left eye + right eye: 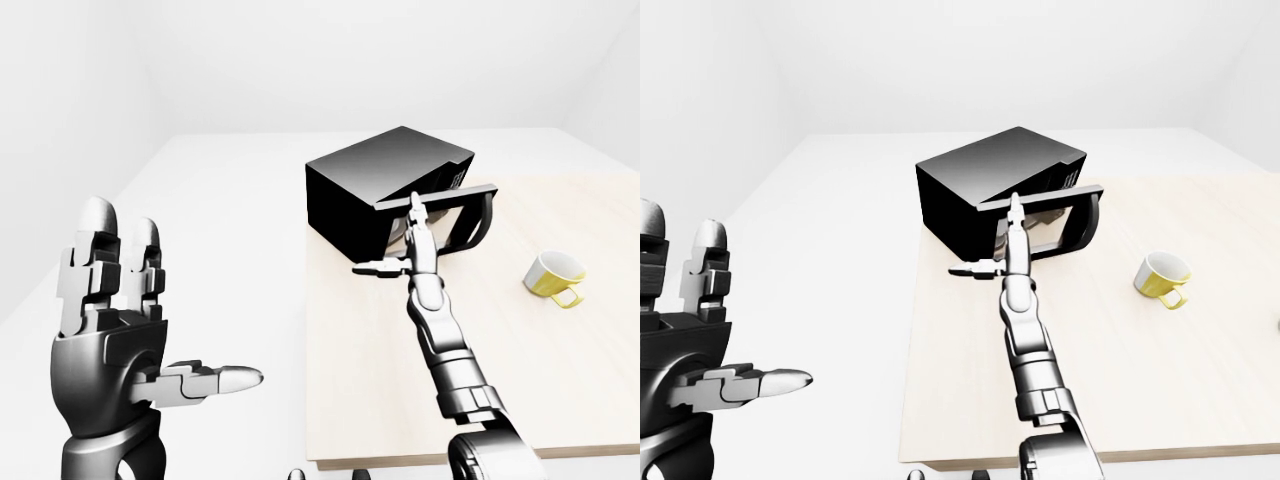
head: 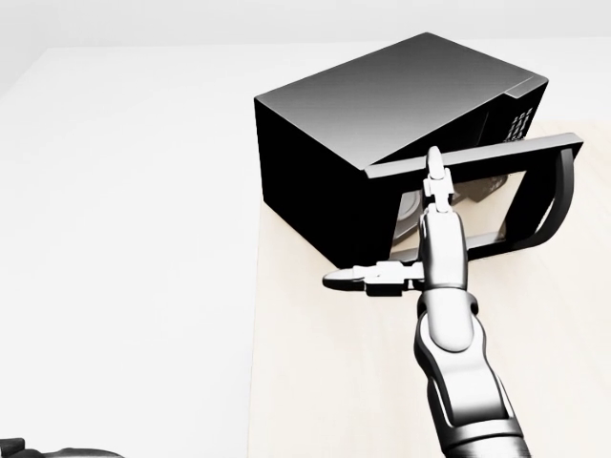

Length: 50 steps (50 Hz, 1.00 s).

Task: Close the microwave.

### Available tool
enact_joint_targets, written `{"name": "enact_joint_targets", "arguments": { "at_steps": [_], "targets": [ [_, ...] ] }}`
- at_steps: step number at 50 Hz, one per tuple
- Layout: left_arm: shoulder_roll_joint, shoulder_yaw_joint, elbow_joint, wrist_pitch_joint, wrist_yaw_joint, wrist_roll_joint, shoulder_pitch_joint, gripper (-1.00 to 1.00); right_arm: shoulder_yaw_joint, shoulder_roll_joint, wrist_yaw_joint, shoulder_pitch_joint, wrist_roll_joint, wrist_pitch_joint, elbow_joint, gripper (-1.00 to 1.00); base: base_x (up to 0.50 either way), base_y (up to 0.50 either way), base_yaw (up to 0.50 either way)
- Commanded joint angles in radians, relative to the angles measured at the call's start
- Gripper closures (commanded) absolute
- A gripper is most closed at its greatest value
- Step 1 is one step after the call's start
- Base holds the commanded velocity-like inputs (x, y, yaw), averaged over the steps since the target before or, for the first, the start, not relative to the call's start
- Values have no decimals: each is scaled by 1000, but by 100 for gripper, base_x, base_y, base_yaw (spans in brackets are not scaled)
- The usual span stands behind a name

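Observation:
A black microwave (image 2: 382, 105) stands on a pale wooden table (image 2: 315, 382), turned at an angle. Its glass door (image 2: 496, 196) is partly open, swung out to the right in the head view. My right hand (image 2: 420, 229) is open, fingers stretched straight, with the fingertips (image 2: 434, 162) against the door's top edge and the thumb pointing left. My left hand (image 1: 130, 310) is open and empty, raised at the lower left of the left-eye view, far from the microwave.
A yellow mug (image 1: 555, 277) stands upright on the table to the right of the microwave. The table's left edge (image 1: 307, 350) runs well to the left of my right arm. White floor and walls surround it.

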Motion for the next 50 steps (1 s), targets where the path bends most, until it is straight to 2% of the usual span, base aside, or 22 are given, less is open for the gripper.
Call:
{"name": "enact_joint_targets", "arguments": {
  "at_steps": [1,6,21,28,36,43,44,49,50],
  "targets": [
    [-1,1,2,0,-3,1,0,-100,11,-4,14,-126,4,-48,118,-100,0,0,0],
    [-1,8,-3,0,-3,-5,-2,-100,5,-7,13,-180,25,-50,179,-100,0,0,0],
    [-7,26,-29,0,-12,-17,0,-100,-7,-12,26,-420,51,-50,652,-100,0,0,0],
    [-10,24,-33,0,-15,-15,4,-100,-3,4,34,-464,39,-50,710,-100,1,0,0],
    [-10,19,-29,0,-15,-12,4,-100,-4,4,38,-459,36,-50,691,-100,1,0,0],
    [-9,17,-27,0,-14,-11,4,-100,3,0,34,-405,33,-50,597,-100,1,0,0],
    [-9,18,-26,0,-14,-11,3,-100,30,-14,-36,-374,-36,-50,541,-100,1,0,0],
    [-8,17,-24,0,-12,-8,3,-100,32,-4,6,-182,-55,-50,166,-100,1,0,0],
    [-8,17,-24,0,-12,-8,3,-100,32,-3,11,-155,-58,-35,112,-100,0,0,0]
  ]
}}
